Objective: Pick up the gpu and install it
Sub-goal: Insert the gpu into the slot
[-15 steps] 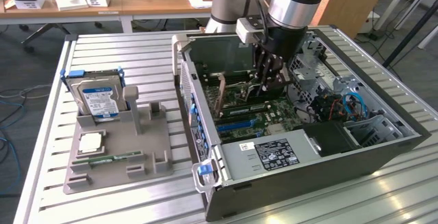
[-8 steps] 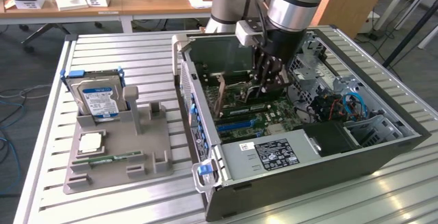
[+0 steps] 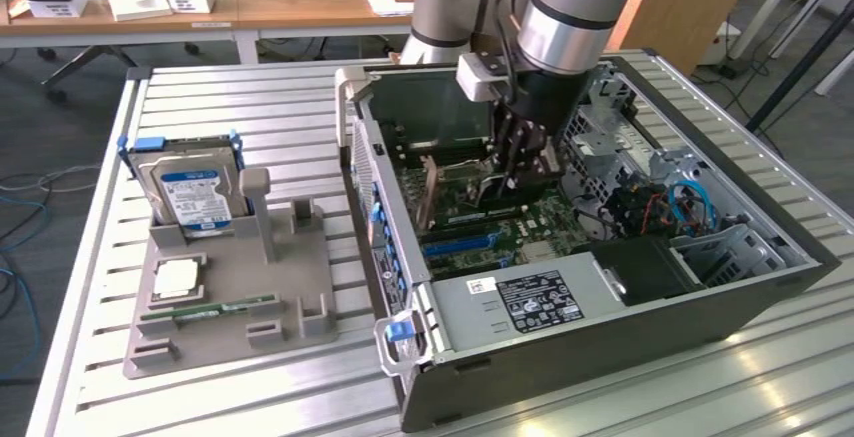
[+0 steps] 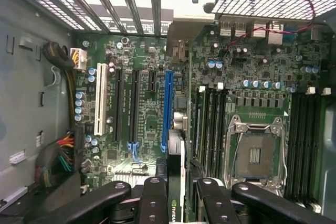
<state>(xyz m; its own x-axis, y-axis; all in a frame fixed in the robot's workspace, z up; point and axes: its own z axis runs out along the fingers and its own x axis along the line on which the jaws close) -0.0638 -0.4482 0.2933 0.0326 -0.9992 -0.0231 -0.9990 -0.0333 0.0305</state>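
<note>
In the exterior view my gripper [image 3: 518,172] reaches down into the open computer case [image 3: 400,217], just over the green motherboard [image 3: 514,222]. Its black fingers [image 4: 152,198] are shut on the gpu [image 4: 176,182], a thin dark card seen edge-on with a green logo between them. The card hangs upright directly above the long blue slot [image 4: 168,108] on the motherboard [image 4: 142,145], in line with it. Whether its lower edge touches the slot I cannot tell.
A grey parts tray [image 3: 307,267] at the exterior view's left holds a silver hard drive [image 3: 194,192], a square chip [image 3: 178,279] and a green memory stick [image 3: 214,309]. Inside the case are the power supply [image 3: 534,302], drive cages [image 3: 727,247], a white slot [image 4: 98,98] and a bare processor socket [image 4: 257,153].
</note>
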